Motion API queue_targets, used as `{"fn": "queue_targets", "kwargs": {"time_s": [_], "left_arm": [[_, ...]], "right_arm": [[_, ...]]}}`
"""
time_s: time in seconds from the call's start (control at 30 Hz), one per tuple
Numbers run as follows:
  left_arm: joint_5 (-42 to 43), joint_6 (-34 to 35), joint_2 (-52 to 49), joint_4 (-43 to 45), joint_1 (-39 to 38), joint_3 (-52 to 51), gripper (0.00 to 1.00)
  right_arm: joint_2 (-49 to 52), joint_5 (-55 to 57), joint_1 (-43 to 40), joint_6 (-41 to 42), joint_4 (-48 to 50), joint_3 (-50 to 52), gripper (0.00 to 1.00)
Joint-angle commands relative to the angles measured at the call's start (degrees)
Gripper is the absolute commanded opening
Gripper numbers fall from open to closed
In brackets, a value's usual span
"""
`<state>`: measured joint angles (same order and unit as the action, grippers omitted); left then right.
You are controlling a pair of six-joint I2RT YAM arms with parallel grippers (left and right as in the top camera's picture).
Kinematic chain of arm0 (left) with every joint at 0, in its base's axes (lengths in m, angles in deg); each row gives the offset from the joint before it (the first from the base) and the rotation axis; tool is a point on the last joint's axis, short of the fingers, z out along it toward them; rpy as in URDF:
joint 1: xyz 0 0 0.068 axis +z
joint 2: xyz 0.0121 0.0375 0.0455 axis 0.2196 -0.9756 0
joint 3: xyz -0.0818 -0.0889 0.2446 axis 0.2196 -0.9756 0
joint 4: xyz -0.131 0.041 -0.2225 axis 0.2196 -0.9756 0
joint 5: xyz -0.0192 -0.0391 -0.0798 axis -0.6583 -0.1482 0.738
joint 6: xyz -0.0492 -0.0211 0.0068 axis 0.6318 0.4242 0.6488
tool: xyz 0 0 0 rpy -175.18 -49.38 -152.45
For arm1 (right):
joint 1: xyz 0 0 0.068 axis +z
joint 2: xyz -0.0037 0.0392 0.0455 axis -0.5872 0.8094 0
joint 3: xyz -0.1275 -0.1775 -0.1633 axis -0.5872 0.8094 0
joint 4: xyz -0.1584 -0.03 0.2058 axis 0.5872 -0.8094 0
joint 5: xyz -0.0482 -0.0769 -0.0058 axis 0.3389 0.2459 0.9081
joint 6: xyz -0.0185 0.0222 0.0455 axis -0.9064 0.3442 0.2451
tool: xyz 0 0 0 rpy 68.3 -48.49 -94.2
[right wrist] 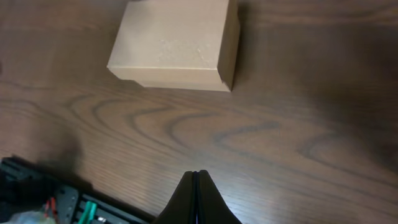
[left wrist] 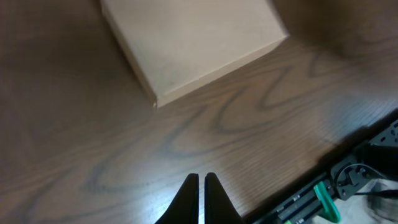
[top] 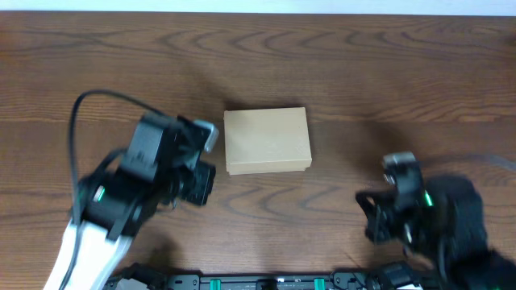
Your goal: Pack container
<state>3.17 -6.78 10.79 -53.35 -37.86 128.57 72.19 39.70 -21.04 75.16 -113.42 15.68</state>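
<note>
The container (top: pixel 267 140) is a plain tan cardboard box lying on the wooden table with its flap lid shut. It also fills the top of the left wrist view, container (left wrist: pixel 193 40), and sits at the upper left of the right wrist view, container (right wrist: pixel 174 43). My left gripper (top: pixel 200 182) hovers just left of the box, a little nearer the front edge, with its fingers (left wrist: pixel 201 199) shut and holding nothing. My right gripper (top: pixel 369 216) is raised at the front right, well away from the box, fingers (right wrist: pixel 196 199) pressed together and empty. No pens show.
A black rail with green clips (top: pixel 266 283) runs along the table's front edge, also seen as the rail (left wrist: pixel 336 186) and the rail (right wrist: pixel 50 199). A black cable (top: pixel 76 137) loops off the left arm. Bare wood table (top: pixel 363 72) surrounds the box.
</note>
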Motion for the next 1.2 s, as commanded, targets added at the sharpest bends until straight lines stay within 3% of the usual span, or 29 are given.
{"fn": "queue_targets", "kwargs": {"time_s": [0.0,0.1,0.13,0.17,0.2,0.23,0.27,0.47,0.93,1.17], "left_arm": [[-3.5,1.8,6.4,0.7,-3.9,-5.6,0.06],[-3.5,2.2,11.5,2.6,-5.8,-11.1,0.06],[-3.5,2.2,12.7,3.1,-6.0,-12.5,0.06],[-3.5,2.2,13.7,3.2,-6.0,-13.8,0.09],[-3.5,2.2,14.2,3.1,-6.0,-14.2,0.24],[-3.2,3.1,14.4,2.8,-6.0,-14.4,0.84],[-3.0,3.9,14.4,2.7,-6.0,-14.4,0.95],[-3.1,7.7,14.4,2.7,-6.0,-14.4,0.95],[-3.5,7.3,15.2,1.8,-5.8,-14.4,0.95],[-8.0,0.7,26.7,8.8,6.2,-21.0,0.95]], "right_arm": [[-8.2,2.0,0.4,-0.5,-0.6,5.0,0.02],[-14.6,-0.2,0.4,-0.5,-0.2,8.4,0.01],[-15.9,-1.0,0.4,-0.3,-0.1,9.0,0.1],[-16.8,-1.2,0.4,1.1,-0.1,9.3,0.3],[-17.2,-1.2,0.4,3.3,-0.2,9.4,0.65],[-17.3,-1.2,0.4,6.6,-0.1,9.4,0.99],[-17.2,-1.3,0.4,9.0,-0.2,9.4,0.99],[-17.2,-1.4,0.4,25.7,-0.4,9.5,0.99],[-17.2,-1.4,0.4,26.3,-0.6,9.5,0.99],[-17.2,-1.4,0.4,26.3,-0.6,9.5,0.99]]}}
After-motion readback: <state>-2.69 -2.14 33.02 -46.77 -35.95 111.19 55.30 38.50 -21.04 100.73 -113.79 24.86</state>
